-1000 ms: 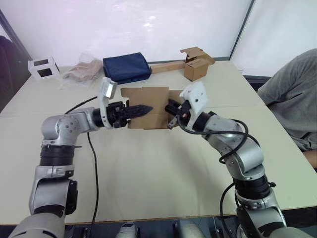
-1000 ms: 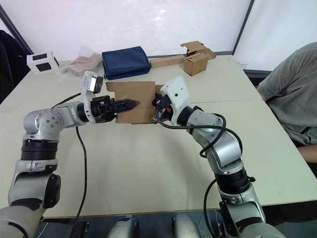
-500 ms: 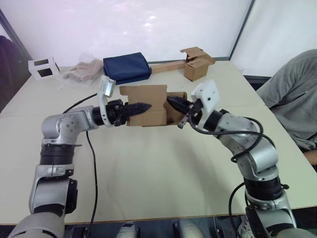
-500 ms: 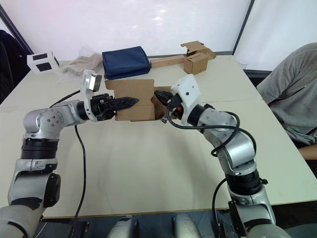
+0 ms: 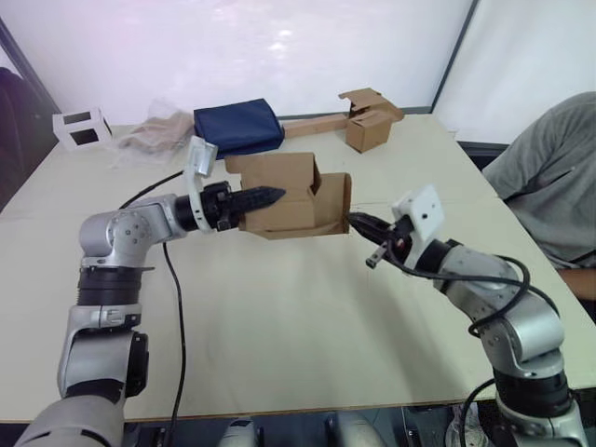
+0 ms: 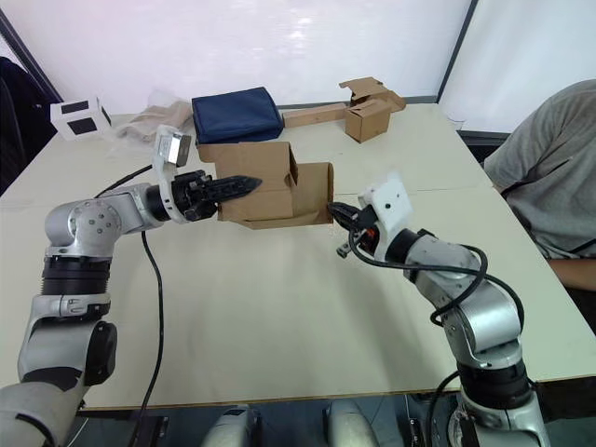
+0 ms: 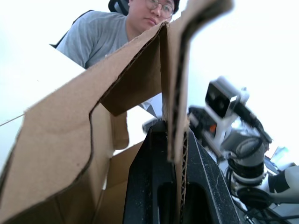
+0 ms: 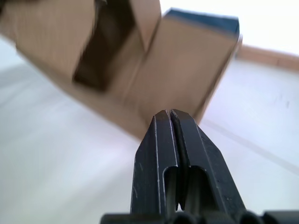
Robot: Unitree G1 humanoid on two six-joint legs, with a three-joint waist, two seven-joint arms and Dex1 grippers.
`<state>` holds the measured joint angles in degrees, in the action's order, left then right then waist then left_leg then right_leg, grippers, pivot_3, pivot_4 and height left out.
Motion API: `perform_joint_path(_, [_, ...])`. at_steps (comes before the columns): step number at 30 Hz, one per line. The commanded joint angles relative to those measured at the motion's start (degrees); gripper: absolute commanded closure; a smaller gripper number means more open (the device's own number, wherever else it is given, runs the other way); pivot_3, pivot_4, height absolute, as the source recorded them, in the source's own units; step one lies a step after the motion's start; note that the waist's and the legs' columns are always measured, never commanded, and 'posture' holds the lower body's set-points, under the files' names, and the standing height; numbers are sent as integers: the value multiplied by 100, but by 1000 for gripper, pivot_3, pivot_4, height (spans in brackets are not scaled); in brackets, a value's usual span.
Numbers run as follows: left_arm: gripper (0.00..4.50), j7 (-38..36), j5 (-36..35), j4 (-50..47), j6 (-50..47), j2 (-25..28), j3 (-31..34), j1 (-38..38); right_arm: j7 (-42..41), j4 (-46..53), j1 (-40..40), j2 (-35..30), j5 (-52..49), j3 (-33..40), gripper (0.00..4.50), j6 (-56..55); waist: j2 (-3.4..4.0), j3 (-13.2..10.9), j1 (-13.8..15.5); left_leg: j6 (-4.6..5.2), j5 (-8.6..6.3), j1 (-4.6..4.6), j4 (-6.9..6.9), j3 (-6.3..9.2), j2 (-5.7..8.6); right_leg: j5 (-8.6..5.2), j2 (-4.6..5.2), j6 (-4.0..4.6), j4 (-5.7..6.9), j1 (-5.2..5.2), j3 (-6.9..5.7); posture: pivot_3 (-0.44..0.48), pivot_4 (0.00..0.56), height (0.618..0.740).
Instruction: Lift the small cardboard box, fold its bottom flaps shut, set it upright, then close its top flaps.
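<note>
Silver-grey jointed arm segments with black bands are seen. A white camera block is mounted at each wrist. Black cables are looped along both arms.

2 head eyes look down over table (image 5: pixel 279 317); 2 wrist cameras sit close.

The left gripper (image 7: pixel 175 149) is clamping a corrugated wall of the small cardboard box (image 7: pixel 70 154) between its black fingers (image 7: pixel 147 182). A flap (image 7: pixel 135 79) is folding inward above the open interior. At centre right, the right gripper (image 7: pixel 154 124) is pointing toward the box. A person in a grey shirt (image 7: pixel 100 35) is sitting at the right edge of the table.
</note>
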<state>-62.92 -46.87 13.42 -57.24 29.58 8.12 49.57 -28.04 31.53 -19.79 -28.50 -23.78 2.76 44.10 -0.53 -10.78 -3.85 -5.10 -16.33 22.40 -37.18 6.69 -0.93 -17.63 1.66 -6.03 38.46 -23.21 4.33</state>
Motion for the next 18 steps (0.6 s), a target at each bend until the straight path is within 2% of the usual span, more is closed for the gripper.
perform_joint_path(1, [4494, 2, -138, -71, 18, 13, 171, 162, 125, 304, 26, 33, -72, 60, 4500, -5, 0, 0, -1, 0, 0, 0, 0, 0, 0, 0, 0, 0, 0, 0, 0, 0, 150, 740])
perform_joint_path(6, [4494, -44, -181, -78, -33, -14, 153, 182, 318, 144, 4, 296, 41, -185, 4500, -107, 0, 0, -1, 0, 0, 0, 0, 0, 0, 0, -1, 0, 0, 0, 0, 0, 150, 740])
perform_joint_path(18, [4494, -42, -461, -338, -400, 5, 148, 88, 133, -76, -689, 702, -127, -562, 4500, -219, 0, 0, 2, -1, 0, 0, 0, 1, 0, 0, 0, 0, 0, 0, -1, 0, 150, 740])
